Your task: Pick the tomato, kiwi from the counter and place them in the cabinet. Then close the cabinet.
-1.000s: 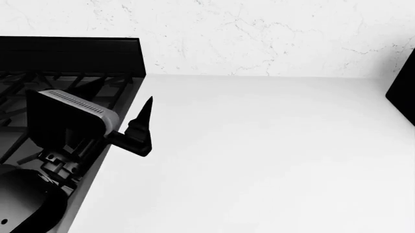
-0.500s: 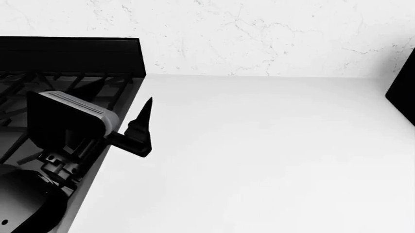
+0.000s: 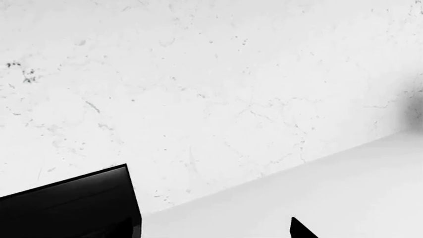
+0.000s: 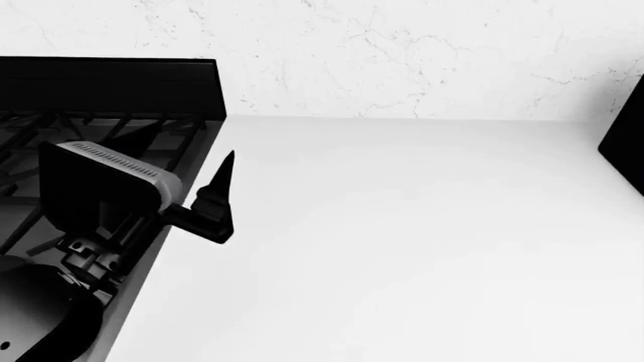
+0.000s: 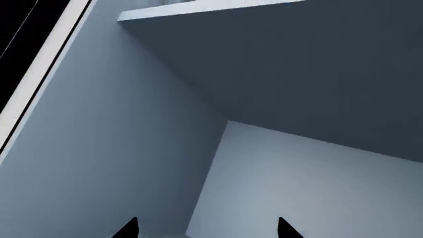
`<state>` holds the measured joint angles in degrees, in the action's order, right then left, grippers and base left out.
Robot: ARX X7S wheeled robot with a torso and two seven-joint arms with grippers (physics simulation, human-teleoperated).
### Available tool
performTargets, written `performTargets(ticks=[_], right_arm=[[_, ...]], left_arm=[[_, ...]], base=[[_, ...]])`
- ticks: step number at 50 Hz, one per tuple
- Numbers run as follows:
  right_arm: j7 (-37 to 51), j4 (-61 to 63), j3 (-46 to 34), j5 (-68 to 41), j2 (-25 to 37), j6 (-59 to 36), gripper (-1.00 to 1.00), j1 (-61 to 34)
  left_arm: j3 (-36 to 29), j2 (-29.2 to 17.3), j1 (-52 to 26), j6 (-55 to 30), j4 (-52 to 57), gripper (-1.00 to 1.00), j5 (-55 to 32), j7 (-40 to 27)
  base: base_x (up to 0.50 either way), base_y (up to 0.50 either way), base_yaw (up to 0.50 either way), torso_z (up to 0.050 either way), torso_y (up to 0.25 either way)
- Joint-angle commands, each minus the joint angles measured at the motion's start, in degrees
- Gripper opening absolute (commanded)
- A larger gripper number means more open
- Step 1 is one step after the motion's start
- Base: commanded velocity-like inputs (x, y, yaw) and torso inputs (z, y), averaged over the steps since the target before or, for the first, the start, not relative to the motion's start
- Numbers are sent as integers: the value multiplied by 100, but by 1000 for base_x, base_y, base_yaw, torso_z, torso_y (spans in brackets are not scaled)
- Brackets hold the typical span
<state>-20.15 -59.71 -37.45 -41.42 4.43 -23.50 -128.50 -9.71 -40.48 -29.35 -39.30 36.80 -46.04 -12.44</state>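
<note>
Neither the tomato nor the kiwi shows in any view. The white counter (image 4: 403,226) stretches from the stove to the right edge. My left gripper (image 4: 186,147) hovers over the seam between stove and counter. One dark fingertip (image 4: 228,175) stands out against the white; the other is lost against the black stove. In the left wrist view a single fingertip (image 3: 300,231) sits far off centre, so the jaws stand apart and empty. My right gripper (image 5: 206,229) is open and holds nothing. It points into the grey-blue inside of the cabinet (image 5: 119,148), under a shelf (image 5: 297,64).
A black gas stove (image 4: 90,98) with a raised back panel fills the left of the head view. A marbled white wall (image 4: 403,53) runs behind the counter. A dark object (image 4: 626,143) cuts in at the right edge.
My left gripper has drifted very slightly to the left over the stove edge. Nothing else differs.
</note>
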Motion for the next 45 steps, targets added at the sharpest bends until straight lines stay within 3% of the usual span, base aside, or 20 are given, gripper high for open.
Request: performTargets(ticks=[1,30,45], right_arm=[[-64,1840,10,-773,563,-334,100,534],[-406,3608,585,-2168,1020,-1041,100,1212],[-421,4144,556,-2889,1276,-1906,100,1471]], left_arm=[[-4,-2,2,19,-9,100,0,-6],[-33,-14,47,80,-39,100,38,-17],[-64,-3,57,119,-86,100,74,-12]], base=[[0,0,0,0,0],[0,0,0,0,0],[0,0,0,0,0]])
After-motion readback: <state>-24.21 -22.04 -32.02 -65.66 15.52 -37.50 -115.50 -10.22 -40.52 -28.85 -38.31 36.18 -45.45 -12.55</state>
